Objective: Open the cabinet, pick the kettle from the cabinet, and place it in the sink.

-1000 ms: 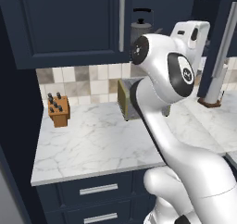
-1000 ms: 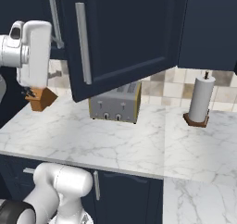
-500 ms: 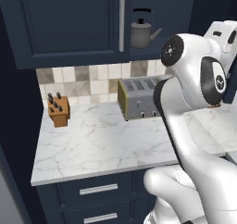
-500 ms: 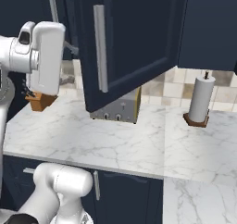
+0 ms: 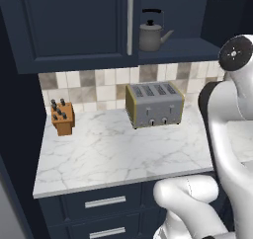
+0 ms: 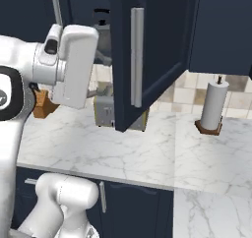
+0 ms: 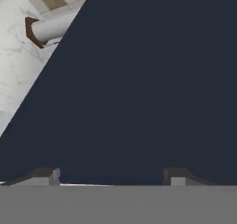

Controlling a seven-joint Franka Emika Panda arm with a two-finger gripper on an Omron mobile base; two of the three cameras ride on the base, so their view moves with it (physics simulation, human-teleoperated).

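Cabinet point(image 6: 152, 45) door's swung out, kettle point(image 5: 150, 33) visible inside. Our gripper point(image 7: 111, 174) has fingers spread, holding nothing. IMO we should clear the door edge, then approach the kettle's handle w/ jaws wide.

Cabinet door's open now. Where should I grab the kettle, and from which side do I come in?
Take the kettle by its black arched handle, which stands up clear above the lid. It sits upright on the open cabinet shelf, spout pointing right, so probably come straight in from the front, jaws across the arch. The gripper is open, facing the swung-out door.
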